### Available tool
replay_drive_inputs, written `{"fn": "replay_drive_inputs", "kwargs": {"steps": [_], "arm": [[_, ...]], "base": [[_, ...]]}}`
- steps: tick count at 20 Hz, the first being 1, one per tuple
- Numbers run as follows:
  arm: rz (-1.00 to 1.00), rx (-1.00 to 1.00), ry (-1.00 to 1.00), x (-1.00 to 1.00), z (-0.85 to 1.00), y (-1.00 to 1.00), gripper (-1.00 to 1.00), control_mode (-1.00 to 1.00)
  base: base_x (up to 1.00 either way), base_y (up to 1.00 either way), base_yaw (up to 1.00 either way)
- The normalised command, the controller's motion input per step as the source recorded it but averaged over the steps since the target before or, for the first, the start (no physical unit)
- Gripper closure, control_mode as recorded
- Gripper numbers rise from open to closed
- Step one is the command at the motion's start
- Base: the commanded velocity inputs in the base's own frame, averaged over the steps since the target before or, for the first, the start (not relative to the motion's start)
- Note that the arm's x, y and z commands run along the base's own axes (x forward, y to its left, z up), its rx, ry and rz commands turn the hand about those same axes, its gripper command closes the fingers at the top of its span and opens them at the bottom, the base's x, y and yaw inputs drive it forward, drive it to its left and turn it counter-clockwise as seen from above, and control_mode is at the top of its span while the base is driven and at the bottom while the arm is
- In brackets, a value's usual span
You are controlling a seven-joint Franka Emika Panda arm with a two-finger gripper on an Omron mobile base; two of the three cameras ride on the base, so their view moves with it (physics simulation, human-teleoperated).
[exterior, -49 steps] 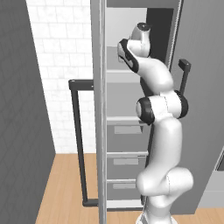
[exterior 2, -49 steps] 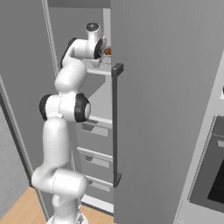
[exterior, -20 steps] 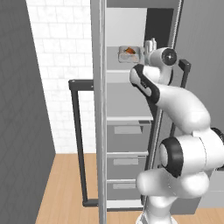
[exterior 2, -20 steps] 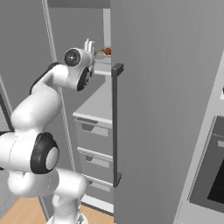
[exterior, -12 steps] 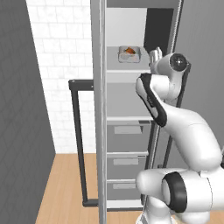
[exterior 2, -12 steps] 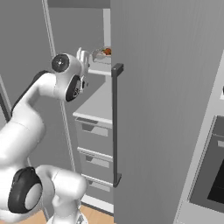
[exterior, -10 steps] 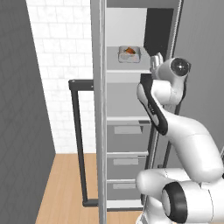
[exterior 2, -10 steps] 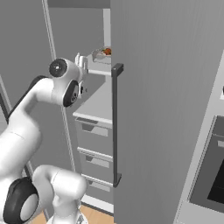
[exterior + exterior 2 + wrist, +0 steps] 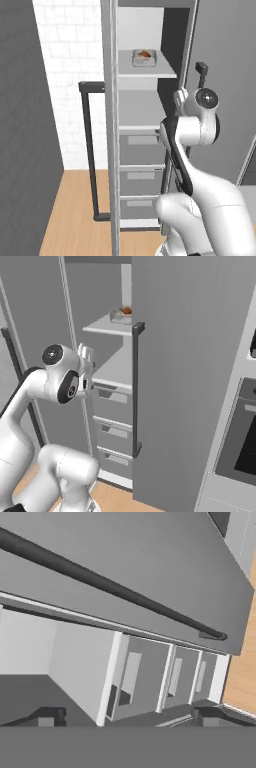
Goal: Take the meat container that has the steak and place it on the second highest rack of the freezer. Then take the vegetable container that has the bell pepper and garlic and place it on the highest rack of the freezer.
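Freezer (image 9: 142, 125) stands open before me. Container with bell pepper and garlic (image 9: 144, 56) sits on highest rack (image 9: 150, 70), near its middle from left to right; second rack (image 9: 140, 112) below looks bare. My gripper (image 9: 86, 358) hangs clear of second rack's front edge, jaws spread, nothing held. I judge one placement done; next move: find steak container, carry it to second rack.

The freezer (image 9: 145, 150) is dark grey with white shelves and grey drawers (image 9: 141, 147). Its bar handle (image 9: 135, 388) is dark; the wall (image 9: 65, 75) is white tile, the floor (image 9: 75, 210) pale wood.
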Motion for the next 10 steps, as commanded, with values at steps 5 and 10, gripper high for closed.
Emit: {"fn": "replay_drive_inputs", "kwargs": {"steps": [5,10], "arm": [[0.0,0.0,0.0,0.0,0.0,0.0,-1.0,1.0],[0.0,0.0,0.0,0.0,0.0,0.0,-1.0,1.0]], "base": [[-0.68,-0.97,0.0],[-0.14,-1.0,0.0]]}}
